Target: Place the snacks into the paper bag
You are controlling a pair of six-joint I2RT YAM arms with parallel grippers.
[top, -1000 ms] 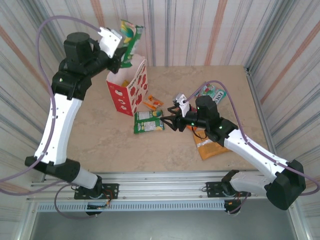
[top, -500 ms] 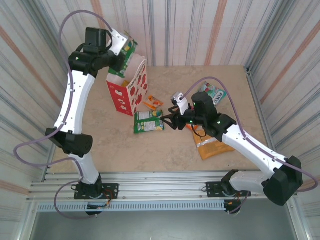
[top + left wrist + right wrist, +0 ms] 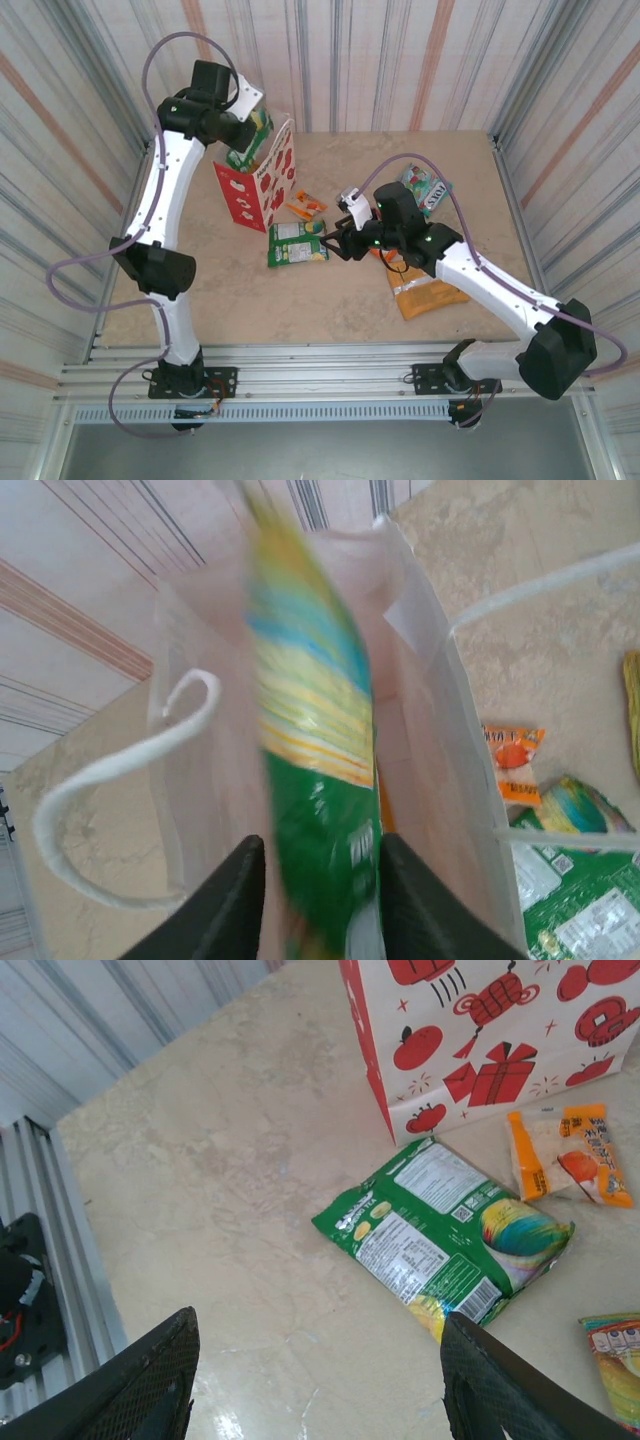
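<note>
Above the far-left corner of the worktop (image 3: 500, 540), the green packet (image 3: 310, 730) hangs long-axis-down between the fingers of the left gripper (image 3: 320, 840), inside the mouth of the paper bag (image 3: 440, 710) straight below; whether they clamp it I cannot tell.

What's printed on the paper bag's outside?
The paper bag shows red apples and gift boxes on white; right wrist view.

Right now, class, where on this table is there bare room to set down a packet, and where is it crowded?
Bare table lies near-left, bordered by the paper bag, the green packet and the near edge. Another strip follows the far edge between that bag and the teal packet. Crowded: the middle, around the small orange packet and right hand.
</note>
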